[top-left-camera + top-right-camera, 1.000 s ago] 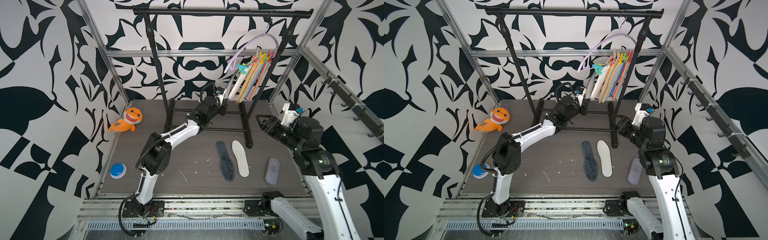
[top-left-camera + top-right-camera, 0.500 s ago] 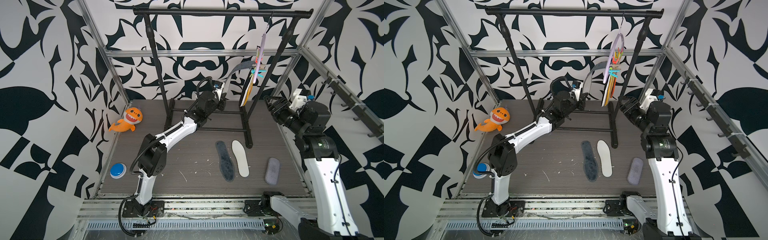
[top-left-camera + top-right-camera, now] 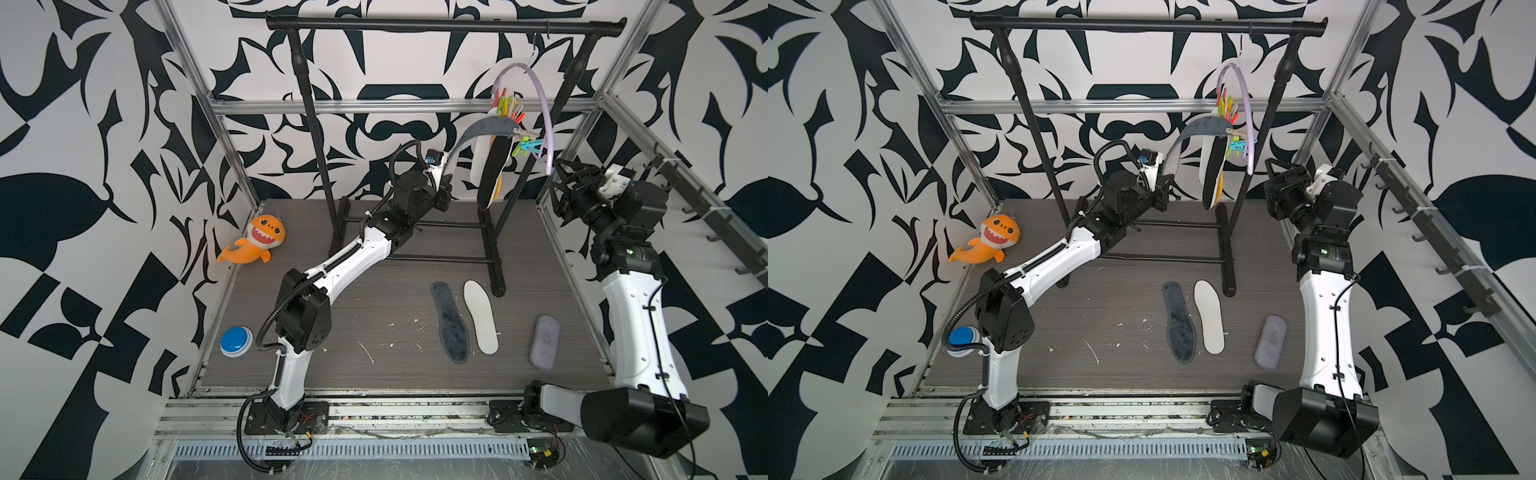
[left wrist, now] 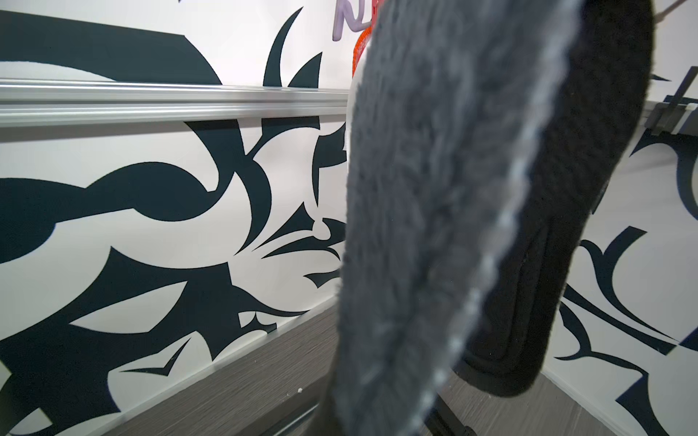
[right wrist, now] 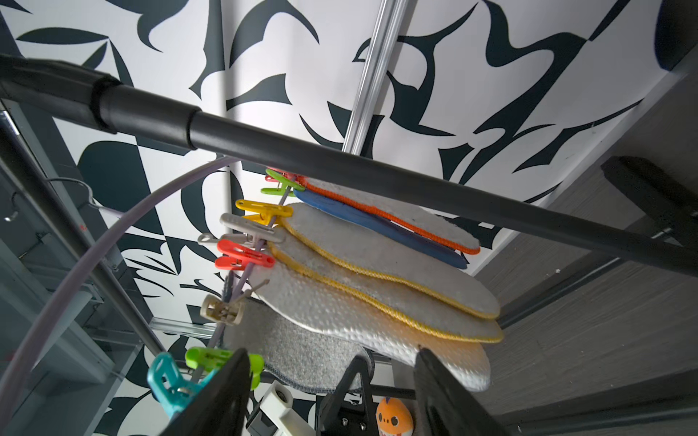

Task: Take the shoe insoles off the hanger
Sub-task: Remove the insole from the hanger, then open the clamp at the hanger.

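Observation:
The lilac hanger (image 3: 547, 124) hangs by its hook from the black rail (image 3: 415, 25), with several shoe insoles (image 5: 362, 321) pegged along it. My left gripper (image 3: 448, 183) is shut on the low end of a fuzzy dark grey-blue insole (image 3: 478, 129), which stretches bent from its peg to the jaws. It fills the left wrist view (image 4: 434, 226), with a black insole (image 4: 574, 226) behind it. My right gripper (image 3: 556, 183) stands open and empty beside the hanger's lower end, its fingers (image 5: 223, 392) just under the green and teal pegs. Two insoles lie on the floor, dark (image 3: 451, 322) and white (image 3: 481, 316).
A lilac-grey oblong pad (image 3: 544, 341) lies right of the floor insoles. An orange plush shark (image 3: 259, 240) sits at the left wall and a blue button (image 3: 236, 340) at the front left. The rail's black feet (image 3: 494, 266) and crossbars stand on the floor at the back.
The hanger has swung round so its arch faces the camera. My right gripper has risen toward the hanger's end and opened wider. The left gripper keeps its hold on the grey-blue insole.

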Robot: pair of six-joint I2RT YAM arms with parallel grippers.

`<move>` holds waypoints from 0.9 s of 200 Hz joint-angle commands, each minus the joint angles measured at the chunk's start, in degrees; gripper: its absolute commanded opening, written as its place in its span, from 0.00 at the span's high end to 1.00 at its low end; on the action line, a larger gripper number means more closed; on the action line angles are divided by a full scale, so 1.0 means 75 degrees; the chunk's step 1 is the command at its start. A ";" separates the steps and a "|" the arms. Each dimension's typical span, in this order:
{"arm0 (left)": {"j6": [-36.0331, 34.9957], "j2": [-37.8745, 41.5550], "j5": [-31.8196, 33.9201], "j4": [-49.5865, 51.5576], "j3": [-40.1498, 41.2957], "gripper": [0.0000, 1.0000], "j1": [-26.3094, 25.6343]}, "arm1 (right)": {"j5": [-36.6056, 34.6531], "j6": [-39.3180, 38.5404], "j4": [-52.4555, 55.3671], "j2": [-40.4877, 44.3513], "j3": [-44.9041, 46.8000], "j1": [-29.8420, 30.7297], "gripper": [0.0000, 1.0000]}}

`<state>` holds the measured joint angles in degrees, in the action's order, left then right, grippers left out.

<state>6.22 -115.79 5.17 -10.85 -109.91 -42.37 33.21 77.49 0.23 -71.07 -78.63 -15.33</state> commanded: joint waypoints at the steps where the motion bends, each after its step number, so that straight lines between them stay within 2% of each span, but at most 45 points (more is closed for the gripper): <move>1: 0.0062 -0.0171 -0.0015 0.0108 -0.0278 1.00 0.0042 | 0.0283 0.0836 -0.1376 -0.0121 -0.0401 -0.0053 0.25; 55: -0.0010 -0.0241 -0.0103 0.0362 -0.0359 1.00 0.0048 | 0.0221 0.1755 -0.2210 -0.0613 -0.0736 -0.0049 0.25; 122: 0.0105 -0.0394 -0.0138 0.0422 -0.0591 1.00 0.0046 | -0.0031 0.1750 -0.2035 -0.0849 -0.1283 0.0481 0.29; 180: 0.0096 -0.0405 -0.0138 0.0454 -0.0627 1.00 0.0048 | -0.0189 0.1714 -0.2023 -0.1096 -0.1508 0.0929 0.27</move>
<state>6.50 -118.37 4.71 -7.44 -111.98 -42.33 32.73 90.30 -12.08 -79.24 -86.98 -9.30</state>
